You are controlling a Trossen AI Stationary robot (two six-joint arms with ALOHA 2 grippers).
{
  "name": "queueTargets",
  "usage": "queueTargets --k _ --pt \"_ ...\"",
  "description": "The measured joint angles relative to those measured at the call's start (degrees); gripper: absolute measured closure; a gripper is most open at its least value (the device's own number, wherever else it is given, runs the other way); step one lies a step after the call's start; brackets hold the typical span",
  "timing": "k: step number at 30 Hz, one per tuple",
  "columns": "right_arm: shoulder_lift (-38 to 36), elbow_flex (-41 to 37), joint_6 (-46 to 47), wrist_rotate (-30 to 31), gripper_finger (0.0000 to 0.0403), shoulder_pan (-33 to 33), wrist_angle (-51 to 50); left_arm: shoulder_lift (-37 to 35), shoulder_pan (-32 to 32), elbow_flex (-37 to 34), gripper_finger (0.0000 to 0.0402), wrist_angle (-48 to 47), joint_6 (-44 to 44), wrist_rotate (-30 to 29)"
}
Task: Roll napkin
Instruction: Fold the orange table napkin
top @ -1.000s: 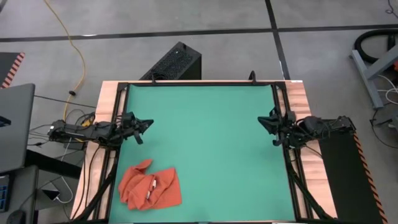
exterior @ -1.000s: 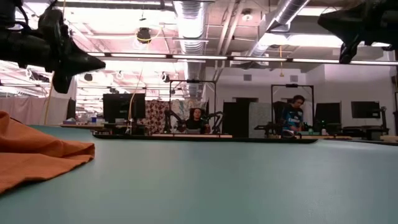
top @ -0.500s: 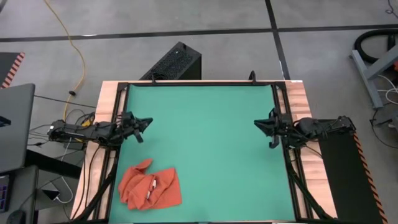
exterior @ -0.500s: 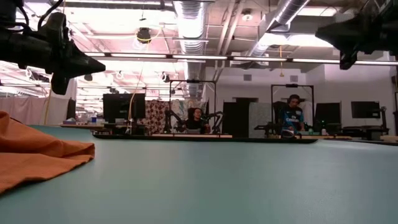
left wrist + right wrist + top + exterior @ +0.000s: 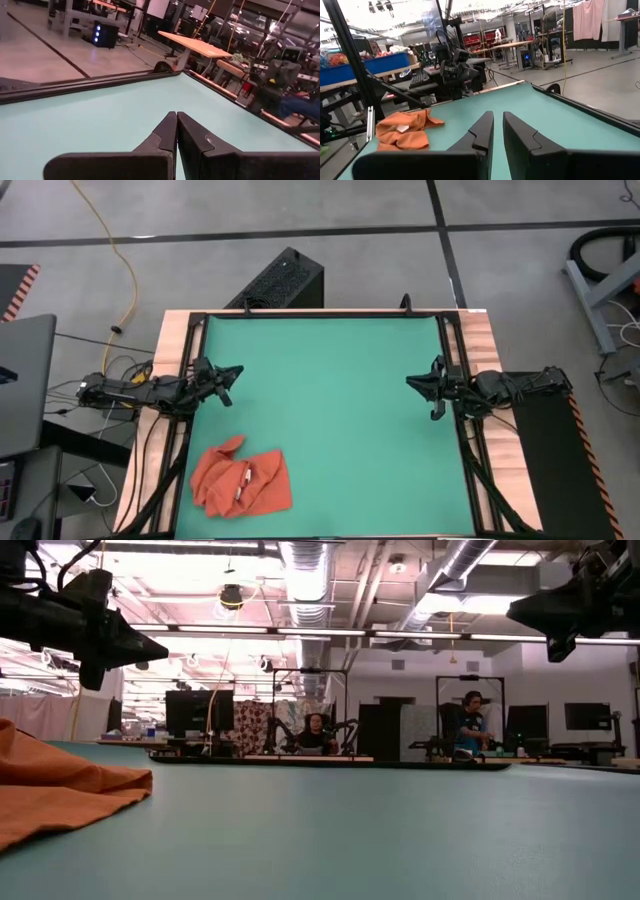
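Observation:
The orange-red napkin (image 5: pixel 242 482) lies crumpled in a loose heap on the green mat, at the near left corner, a small white tag (image 5: pixel 240 480) showing on top. It also shows in the low view (image 5: pixel 60 790) and the right wrist view (image 5: pixel 402 131). My left gripper (image 5: pixel 236 370) hovers at the table's left edge, shut, pointing level toward the middle, farther back than the napkin. My right gripper (image 5: pixel 410 381) hovers at the right edge, pointing level toward the left, its fingers (image 5: pixel 482 125) a narrow gap apart with nothing between them.
The green mat (image 5: pixel 330 400) stretches bare between the two grippers. Black frame rails (image 5: pixel 320 314) and wooden strips border it. A black box (image 5: pixel 280 280) stands beyond the far edge, a laptop (image 5: pixel 25 380) to the left. People sit at desks (image 5: pixel 470 725) far behind.
My right gripper has tipped downward to nearly level, and its fingertips have reached a little farther toward the table's left. My left gripper has turned slightly in place. The napkin has not moved.

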Motion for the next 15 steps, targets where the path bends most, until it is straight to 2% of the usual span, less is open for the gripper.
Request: queueTargets --k 3,8,15 --pt "0.0 0.0 -0.1 0.0 0.0339 -0.1 1.4 0.0 0.0 0.0 0.0401 1.0 0.2 2.4" --pt "0.0 0.0 -2.2 0.0 0.0327 -0.1 7.2 0.0 0.0 2.5 0.0379 5.8 8.2 18.0" --pt "0.3 0.0 -9.2 -1.7 0.0246 0.0 20.8 0.1 0.0 10.5 0.0329 6.4 14.2 26.8"
